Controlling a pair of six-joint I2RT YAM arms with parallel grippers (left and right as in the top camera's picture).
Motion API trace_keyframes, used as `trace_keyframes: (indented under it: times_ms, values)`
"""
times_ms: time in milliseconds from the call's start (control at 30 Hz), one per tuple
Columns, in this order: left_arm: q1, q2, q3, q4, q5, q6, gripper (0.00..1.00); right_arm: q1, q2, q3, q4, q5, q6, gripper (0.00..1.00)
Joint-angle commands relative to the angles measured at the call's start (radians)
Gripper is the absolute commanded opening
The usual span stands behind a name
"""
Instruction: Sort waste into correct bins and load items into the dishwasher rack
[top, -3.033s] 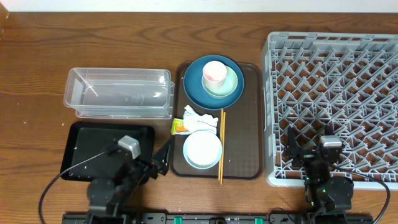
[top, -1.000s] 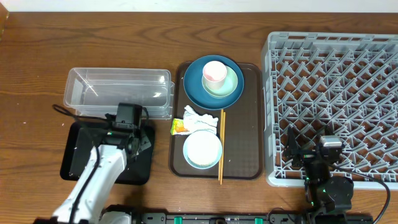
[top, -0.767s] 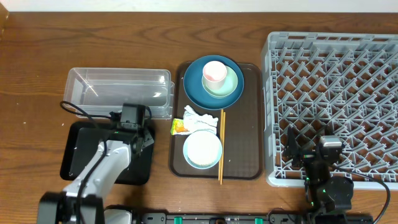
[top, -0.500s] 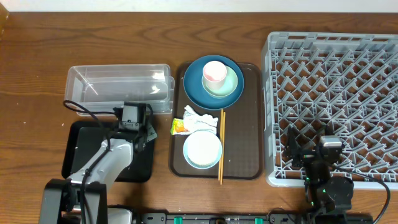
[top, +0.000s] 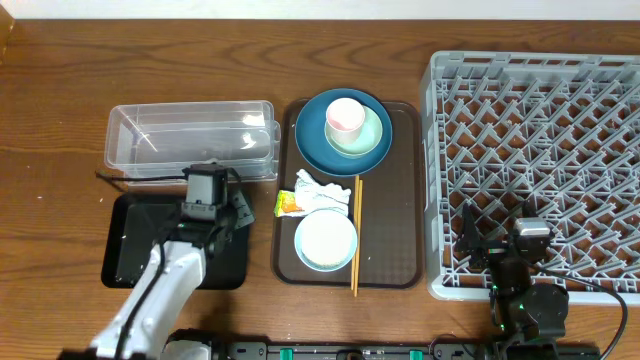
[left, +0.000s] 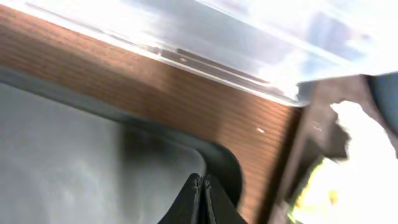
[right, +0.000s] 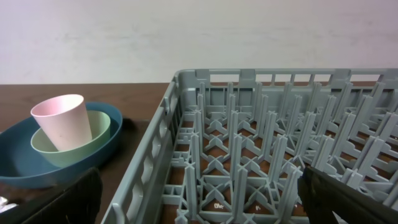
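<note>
Nothing sorted yet. Tissue (top: 322, 190) and wrapper (top: 288, 203) lie on the brown tray (top: 400, 230) with plate (top: 312, 145), green bowl (top: 372, 135), cup (top: 345, 118), pale bowl (top: 325, 240) and chopsticks (top: 356, 230). Rack (top: 540, 150), tub (top: 190, 150) and black tray (top: 130, 250) look bare.

Left claw (left: 200, 183) pinched together, holding nothing, over the black tray's far right corner. Wrapper sits near on its right, not touching.

Right claw (right: 199, 186) spread wide at the rack's near edge.

Clear glossy tub (top: 190, 140), grey plastic rack (top: 436, 160) (matt)
</note>
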Motion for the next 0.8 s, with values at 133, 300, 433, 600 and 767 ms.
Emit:
trace_keyframes:
  times_ms: [133, 300, 433, 600, 767]
  values:
    - [-0.001, -0.248, -0.004, -0.201, 0.314, 0.012, 0.06, 0.009, -0.005, -0.002, -0.004, 0.0, -0.005, 0.99]
    - [-0.047, -0.344, -0.004, -0.378, 0.602, 0.012, 0.1, 0.009, -0.005, -0.002, -0.004, 0.0, -0.005, 0.99]
    - [-0.145, -0.38, -0.004, -0.468, 0.632, -0.027, 0.15, 0.009, -0.005, -0.002, -0.004, 0.0, -0.005, 0.99]
    - [-0.305, -0.387, -0.003, -0.408, 0.629, -0.156, 0.22, 0.009, -0.005, -0.002, -0.004, 0.0, -0.005, 0.99]
    - [-0.488, -0.386, -0.002, -0.242, 0.502, -0.323, 0.24, 0.009, -0.005, -0.002, -0.005, 0.0, -0.005, 0.99]
